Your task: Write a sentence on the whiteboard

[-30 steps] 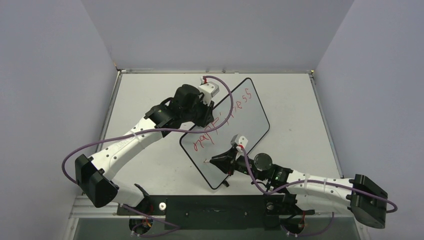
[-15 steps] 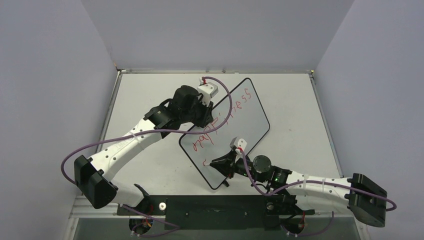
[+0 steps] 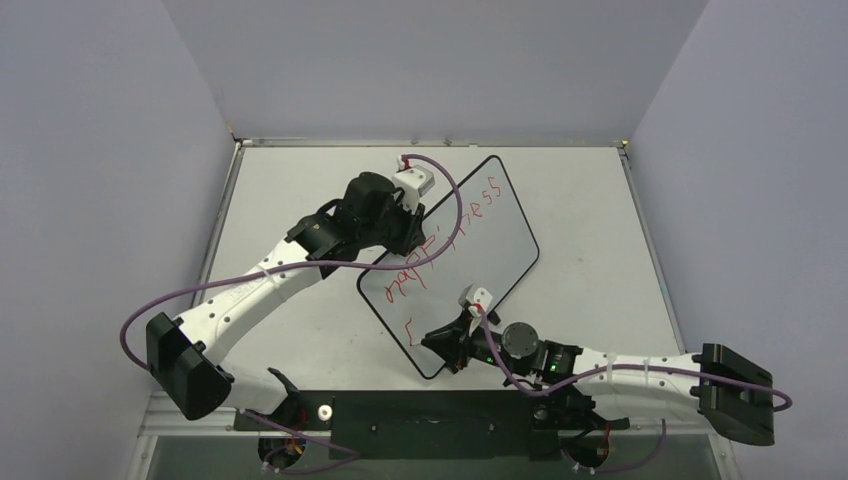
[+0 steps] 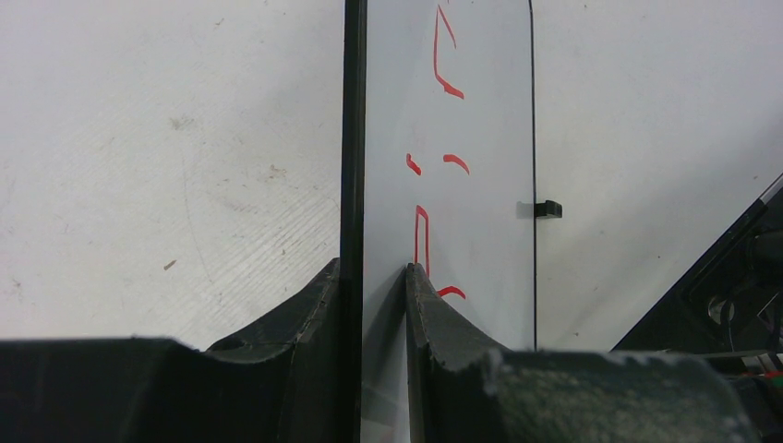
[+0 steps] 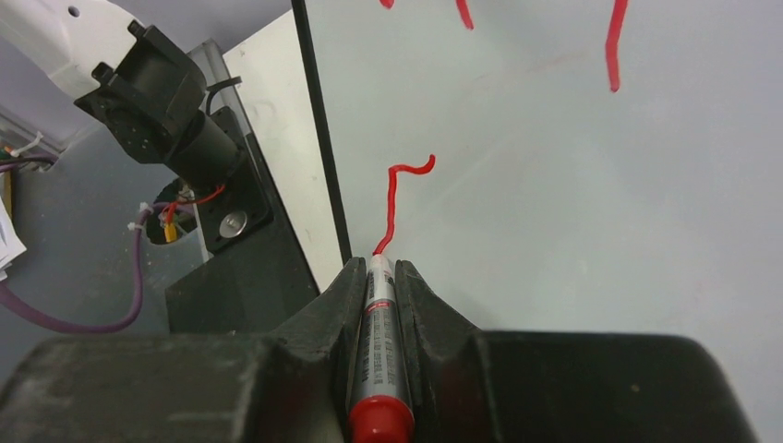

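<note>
Walls: pale grey panels [image 3: 420, 60] close off the work area at 9, 12 and 3 o'clock.
Bench: matte white top [image 3: 600, 220] with a metal rim. The widest bare stretch lies at 3 o'clock of the board, and a narrower band runs at 12 o'clock between the board's far corner and the back wall.
Whiteboard: the glossy, black-rimmed whiteboard [image 3: 495, 240] is held slantwise above mid-bench, one corner toward 1 o'clock and the other toward 7 o'clock, near the arm bases. It is raised off the bench, not resting flat.
Left pincer: the left pincer [image 4: 374, 286] is closed on the board's long edge at 10 o'clock, one finger on each face.
Right pincer: the right pincer [image 5: 379, 277] sits at the board's 6 o'clock end, closed tight around a marker.
Sentence: the red sentence [image 3: 410, 282] runs along the long edge nearest the left arm. A short new stroke sits below it, at 7 o'clock.
Marker: the grey barrel with a red end [image 5: 379, 341] has its tip meeting the lower end of that stroke.
Clip: a small black clip [image 4: 548, 209] sits on the long edge opposite the grip.
Hidden: in the top view the left wrist and its purple cable [image 3: 455, 195] cover the middle letters, and the rest are too small to read surely. The left wrist view cuts off the board's far end.
</note>
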{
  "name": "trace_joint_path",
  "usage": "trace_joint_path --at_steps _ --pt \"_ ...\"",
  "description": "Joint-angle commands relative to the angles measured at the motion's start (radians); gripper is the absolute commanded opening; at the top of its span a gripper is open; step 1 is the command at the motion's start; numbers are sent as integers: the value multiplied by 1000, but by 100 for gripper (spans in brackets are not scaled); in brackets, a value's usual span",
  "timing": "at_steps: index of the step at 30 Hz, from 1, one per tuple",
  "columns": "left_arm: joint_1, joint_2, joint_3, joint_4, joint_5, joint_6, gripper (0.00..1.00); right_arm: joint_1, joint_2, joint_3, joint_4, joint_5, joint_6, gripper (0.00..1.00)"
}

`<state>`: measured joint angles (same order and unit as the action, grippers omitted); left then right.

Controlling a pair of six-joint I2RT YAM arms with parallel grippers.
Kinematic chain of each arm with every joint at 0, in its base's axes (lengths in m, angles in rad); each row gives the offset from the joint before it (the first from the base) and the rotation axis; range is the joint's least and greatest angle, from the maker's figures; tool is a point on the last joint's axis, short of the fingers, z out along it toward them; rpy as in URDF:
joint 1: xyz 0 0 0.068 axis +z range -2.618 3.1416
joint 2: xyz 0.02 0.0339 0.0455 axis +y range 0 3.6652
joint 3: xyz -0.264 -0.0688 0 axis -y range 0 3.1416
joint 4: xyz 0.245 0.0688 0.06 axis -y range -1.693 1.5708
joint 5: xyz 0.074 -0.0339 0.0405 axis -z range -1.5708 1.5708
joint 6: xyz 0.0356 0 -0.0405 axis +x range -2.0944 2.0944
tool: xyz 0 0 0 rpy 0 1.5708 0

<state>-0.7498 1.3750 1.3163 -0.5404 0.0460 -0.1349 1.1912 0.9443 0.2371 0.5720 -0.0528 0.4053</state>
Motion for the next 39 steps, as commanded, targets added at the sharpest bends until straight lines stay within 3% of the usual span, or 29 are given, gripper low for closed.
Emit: trace_joint_path --at_steps 1,16,26,39 --pt "10 -32 -10 20 -108 83 0 36 6 -10 -132 156 19 0" --pt "22 -45 -17 27 -103 80 0 126 -53 -27 -244 279 81 0" --pt "30 -47 -19 30 -98 78 0 219 -67 80 -172 138 9 0" --pt "36 -66 -35 36 -101 77 0 204 -23 161 -140 352 -61 0"
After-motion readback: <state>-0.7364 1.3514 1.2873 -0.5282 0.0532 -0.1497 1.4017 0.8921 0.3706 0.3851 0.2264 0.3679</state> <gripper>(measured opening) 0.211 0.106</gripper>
